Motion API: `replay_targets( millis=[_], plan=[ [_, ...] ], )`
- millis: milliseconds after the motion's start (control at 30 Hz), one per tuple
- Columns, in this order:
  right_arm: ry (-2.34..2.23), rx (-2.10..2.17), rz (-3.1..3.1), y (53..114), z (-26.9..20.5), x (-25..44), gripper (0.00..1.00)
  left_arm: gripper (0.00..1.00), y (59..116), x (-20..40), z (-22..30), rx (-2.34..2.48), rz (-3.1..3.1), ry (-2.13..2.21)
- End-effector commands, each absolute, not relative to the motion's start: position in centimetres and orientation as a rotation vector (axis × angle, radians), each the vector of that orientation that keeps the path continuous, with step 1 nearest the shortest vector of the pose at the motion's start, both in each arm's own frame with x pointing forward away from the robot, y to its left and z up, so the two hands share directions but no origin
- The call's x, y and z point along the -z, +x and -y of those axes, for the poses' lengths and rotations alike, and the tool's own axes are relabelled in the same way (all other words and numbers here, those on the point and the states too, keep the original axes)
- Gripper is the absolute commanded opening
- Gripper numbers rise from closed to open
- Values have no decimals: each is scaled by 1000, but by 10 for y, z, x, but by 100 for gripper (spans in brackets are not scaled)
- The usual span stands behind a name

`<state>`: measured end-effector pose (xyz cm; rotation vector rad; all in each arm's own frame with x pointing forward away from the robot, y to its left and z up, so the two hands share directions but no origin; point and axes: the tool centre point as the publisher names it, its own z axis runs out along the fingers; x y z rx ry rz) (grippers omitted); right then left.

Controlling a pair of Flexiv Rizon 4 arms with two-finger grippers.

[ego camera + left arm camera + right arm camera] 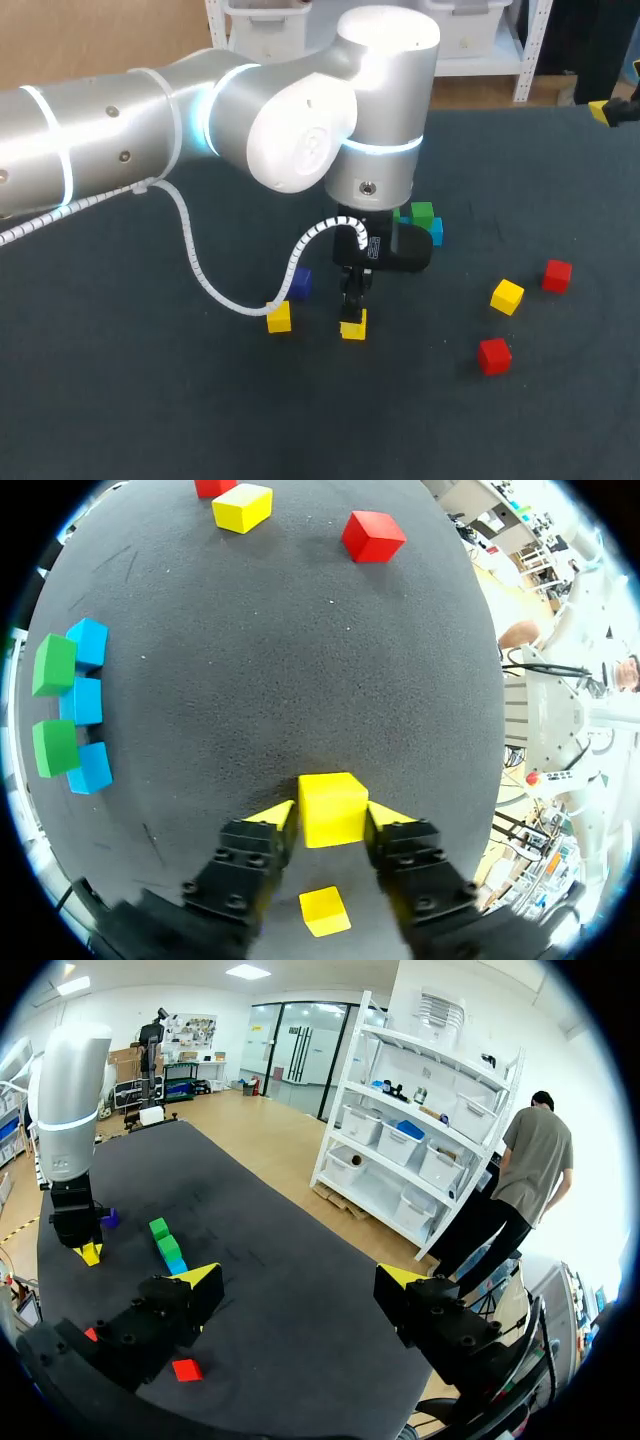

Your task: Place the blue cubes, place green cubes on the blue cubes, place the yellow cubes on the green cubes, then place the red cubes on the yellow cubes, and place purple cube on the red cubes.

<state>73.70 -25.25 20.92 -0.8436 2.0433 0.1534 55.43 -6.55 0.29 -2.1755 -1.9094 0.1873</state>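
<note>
Grasp state: left claw [333, 817] closing on small yellow cube [333, 802], centre of head view; green cubes [421, 213] atop blue cubes [436, 232] lie near, toward upper right; right claw [300, 1280] released, well apart.

Yellow cube [353, 326] sat between the left gripper's [352, 308] fingers, with a second yellow cube [279, 317] just left of it and the purple cube [299, 282] behind that one. Green cubes [421, 213] lay on the blue cubes [435, 232] behind the gripper. A third yellow cube [507, 296] lay near two red cubes [557, 275], well off to the right.
</note>
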Motion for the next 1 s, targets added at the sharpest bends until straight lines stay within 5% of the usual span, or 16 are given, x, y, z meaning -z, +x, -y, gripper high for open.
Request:
replay_targets(
  millis=[33, 367, 467, 1000],
  plan=[
    [-850, -165, -2041, 740, 254, -208, 100, 30, 556, -5, 65, -179, 1915, -2170],
    [-850, -165, -2041, 740, 254, -208, 100, 19, 555, -12, 64, -116, 1939, -2165],
    [-850, -165, -2041, 740, 254, -208, 100, 0, 556, -17, 63, -93, 1956, -2166],
    [-850, -165, -2041, 740, 254, -208, 100, 0, 591, -72, 50, -85, 1954, -2146]
  ],
)
